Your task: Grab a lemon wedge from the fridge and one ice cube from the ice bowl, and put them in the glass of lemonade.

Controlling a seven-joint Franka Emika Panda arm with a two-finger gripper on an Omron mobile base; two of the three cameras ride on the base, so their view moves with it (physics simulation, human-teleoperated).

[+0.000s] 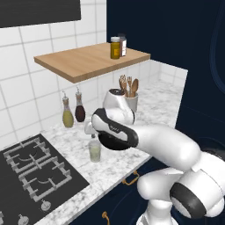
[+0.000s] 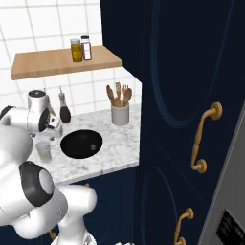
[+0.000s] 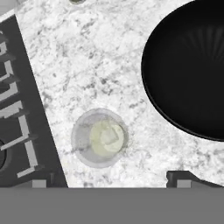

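Flat, even rendered light; soft faint shadows under the shelf (image 1: pixel 90 61). Navy cabinets (image 2: pixel 191 72) at three o'clock go nearly black. Slightly soft, no glare.

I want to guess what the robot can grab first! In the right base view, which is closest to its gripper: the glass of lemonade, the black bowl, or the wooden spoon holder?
1. Glass of lemonade, right below the gripper.
2. Black bowl, beside the glass.
3. Wooden spoon holder, farther along the counter by the navy cabinet.
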